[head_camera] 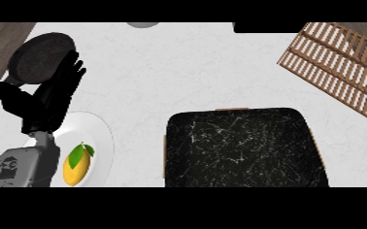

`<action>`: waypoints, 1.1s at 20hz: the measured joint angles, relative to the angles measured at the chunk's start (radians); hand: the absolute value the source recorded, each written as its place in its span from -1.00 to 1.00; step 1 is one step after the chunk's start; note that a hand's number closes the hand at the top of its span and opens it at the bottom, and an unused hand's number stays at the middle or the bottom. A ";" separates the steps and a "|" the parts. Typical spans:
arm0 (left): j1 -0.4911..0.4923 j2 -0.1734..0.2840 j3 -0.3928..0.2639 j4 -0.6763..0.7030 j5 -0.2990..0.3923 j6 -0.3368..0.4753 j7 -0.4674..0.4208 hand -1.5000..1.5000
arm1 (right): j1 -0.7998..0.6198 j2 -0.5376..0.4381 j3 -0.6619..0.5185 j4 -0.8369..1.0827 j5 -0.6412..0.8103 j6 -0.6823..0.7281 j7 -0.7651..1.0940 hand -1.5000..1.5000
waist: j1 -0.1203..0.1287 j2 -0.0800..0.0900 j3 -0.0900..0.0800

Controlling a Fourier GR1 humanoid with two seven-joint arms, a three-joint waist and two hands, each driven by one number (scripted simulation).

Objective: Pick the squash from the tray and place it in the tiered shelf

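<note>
At the counter's [179, 73] far left corner we see a dark round pan [39, 56], lying partly over the edge where the white top meets a brown surface. Just beside it, and overlapping its near rim, our left hand [61, 85] stands over the left edge, fingers straight and pointing up, holding nothing; the grey forearm [25, 167] comes in from the near left corner. Under the wrist lies a white plate [100, 136] at the near left edge, and on it rests a yellow lemon [75, 167] with a green leaf. The hand is above the plate's far rim and does not touch the fruit.

Toward the middle of the near edge sits a black marbled tray [243, 148] with pale wooden trim; we can make out no squash on it, nor anywhere else on the counter. At the far edge a small grey round thing [143, 24] is cut off. In the far right corner stands the slatted wooden shelf [326, 63], well apart from the tray. Our right hand does not show.
</note>
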 measured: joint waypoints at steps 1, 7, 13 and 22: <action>-0.006 0.001 0.000 -0.004 0.000 0.000 0.008 0.00 | -0.020 -0.009 -0.013 0.069 -0.016 0.033 -0.022 1.00 | 0.006 0.001 0.000; -0.036 -0.015 -0.010 0.022 -0.011 0.006 -0.002 0.00 | -0.165 -0.059 -0.022 0.432 -0.018 0.202 -0.155 1.00 | 0.022 0.005 0.001; -0.025 -0.018 -0.018 -0.004 -0.010 -0.001 0.021 0.00 | -0.347 -0.071 0.060 0.759 0.090 0.290 -0.319 1.00 | 0.036 0.006 0.001; -0.050 -0.021 -0.007 0.012 -0.014 0.002 0.023 0.00 | -0.620 -0.068 0.154 1.136 0.268 0.368 -0.507 1.00 | 0.035 0.007 0.001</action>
